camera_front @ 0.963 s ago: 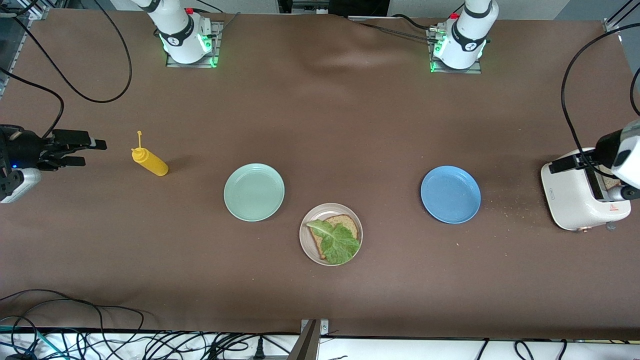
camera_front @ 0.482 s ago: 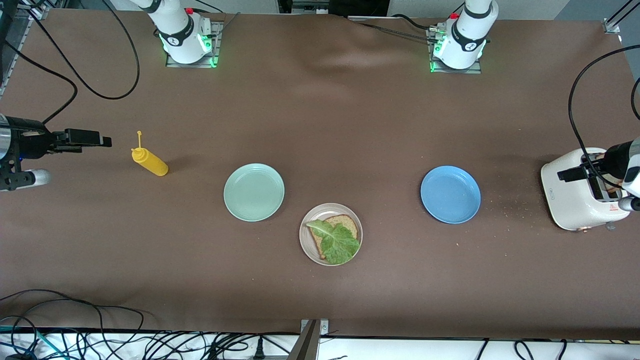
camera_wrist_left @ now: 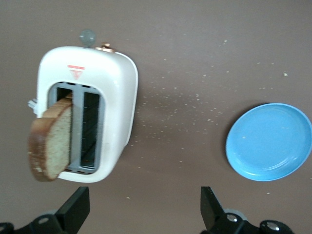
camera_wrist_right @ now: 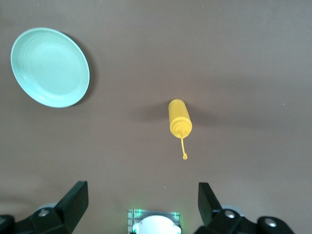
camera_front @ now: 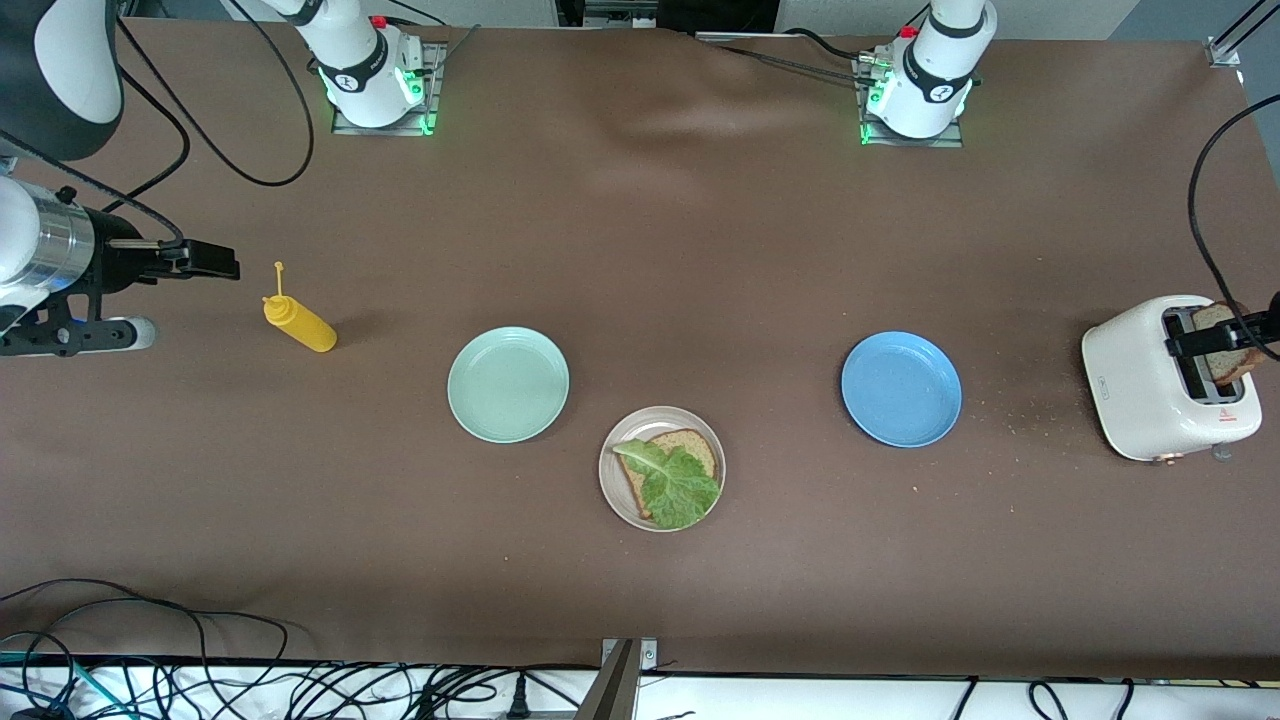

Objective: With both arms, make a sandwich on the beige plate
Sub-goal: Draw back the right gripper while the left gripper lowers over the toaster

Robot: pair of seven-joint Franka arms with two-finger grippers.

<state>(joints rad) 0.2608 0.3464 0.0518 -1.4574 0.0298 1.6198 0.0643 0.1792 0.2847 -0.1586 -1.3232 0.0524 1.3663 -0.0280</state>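
two white robot arms are hovering wide apart, jaws spread and gripping nothing.

the left gripper [camera_wrist_left: 144,210] is hanging over the white toaster [camera_front: 1165,380], where a brown bread slice [camera_wrist_left: 51,146] is sticking up; the right gripper [camera_wrist_right: 141,207] is hanging beside the yellow squeeze bottle [camera_front: 298,322]. the round beige plate [camera_front: 613,490] is carrying one bread slice [camera_front: 690,446] under a green lettuce leaf [camera_front: 672,484], between the mint-green plate [camera_front: 508,384] and blue plate [camera_front: 901,388].

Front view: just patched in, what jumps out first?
The beige plate nearest the camera, with one bread slice under a lettuce leaf, no top slice yet. The second slice stands tilted in the white toaster at the left arm's end, the open left gripper over it. The right gripper hangs open above the mustard bottle.
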